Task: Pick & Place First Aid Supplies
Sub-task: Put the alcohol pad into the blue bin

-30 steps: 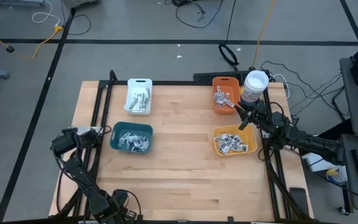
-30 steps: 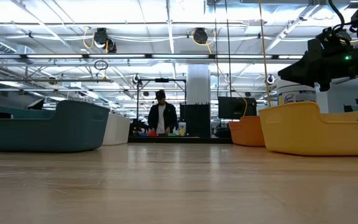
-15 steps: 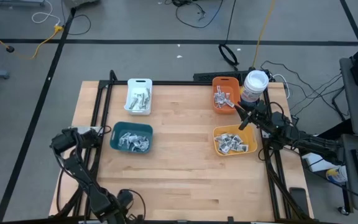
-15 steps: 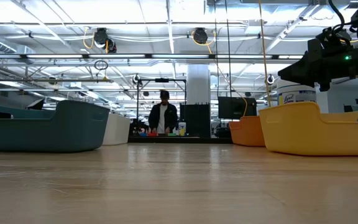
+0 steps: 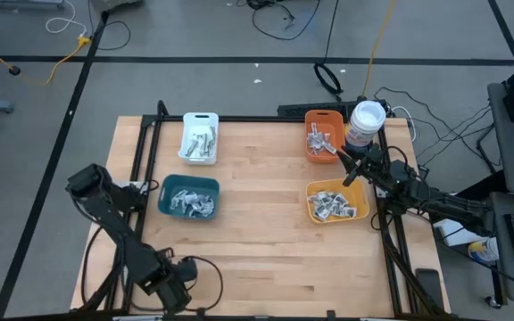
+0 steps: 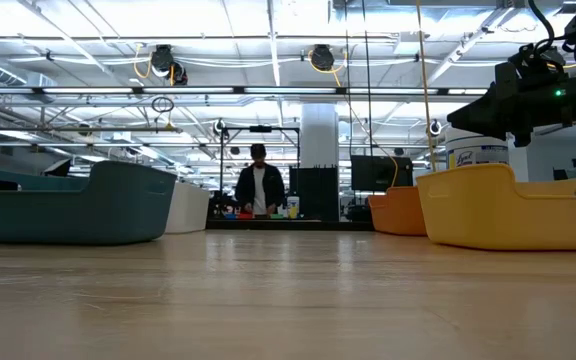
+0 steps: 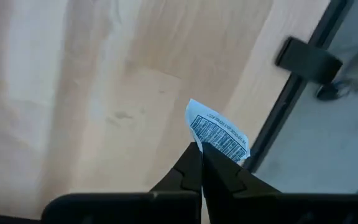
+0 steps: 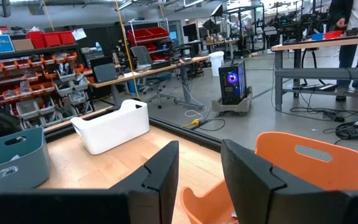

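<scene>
got my left gripper (image 7: 201, 151) pinched on a printed packet (image 7: 219, 137) at lower left of the table, gonna lift slow toward the teal bin (image 5: 187, 198)

Middle of the wooden table (image 5: 266, 232) is bare, wide lane between the two bin pairs. Left side blocked by white bin (image 5: 200, 137) and teal bin (image 5: 188, 197), one behind the other with a gap between. Right side: orange bin (image 5: 322, 135), yellow bin (image 5: 336, 201), with the white-lidded tub (image 5: 366, 124) just beside the orange one. Right gripper (image 5: 340, 157) hangs over the gap between orange and yellow. Front strip of table is open; the left arm (image 5: 123, 241) crosses the left edge rail.
</scene>
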Motion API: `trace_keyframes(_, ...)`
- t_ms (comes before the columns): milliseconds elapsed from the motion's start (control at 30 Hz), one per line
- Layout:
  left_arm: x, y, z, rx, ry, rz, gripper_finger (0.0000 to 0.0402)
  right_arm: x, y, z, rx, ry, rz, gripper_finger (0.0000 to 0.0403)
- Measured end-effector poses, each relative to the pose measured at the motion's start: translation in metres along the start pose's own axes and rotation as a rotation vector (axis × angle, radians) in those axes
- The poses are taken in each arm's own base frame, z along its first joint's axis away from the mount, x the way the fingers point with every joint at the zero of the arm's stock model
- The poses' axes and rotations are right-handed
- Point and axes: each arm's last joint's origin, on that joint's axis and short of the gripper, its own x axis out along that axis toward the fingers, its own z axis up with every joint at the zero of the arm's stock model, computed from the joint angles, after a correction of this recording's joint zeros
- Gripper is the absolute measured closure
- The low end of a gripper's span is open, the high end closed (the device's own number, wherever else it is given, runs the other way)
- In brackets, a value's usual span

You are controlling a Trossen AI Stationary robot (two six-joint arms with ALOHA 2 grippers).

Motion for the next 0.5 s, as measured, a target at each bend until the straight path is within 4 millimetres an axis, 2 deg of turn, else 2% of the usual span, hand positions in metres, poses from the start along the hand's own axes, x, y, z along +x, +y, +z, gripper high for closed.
trace_keyframes(267, -0.032, 0.032, 0.021, 0.21, 0.012, 0.046, 0.0401, 0.0, 0.0, 0.0, 0.0, -0.001, 0.0, 0.0287)
trace_keyframes(500, -0.071, 0.092, 0.065, 0.186, -0.009, 0.124, 0.0401, 0.0, 0.0, 0.0, 0.0, 0.0, 0.0, 0.0286)
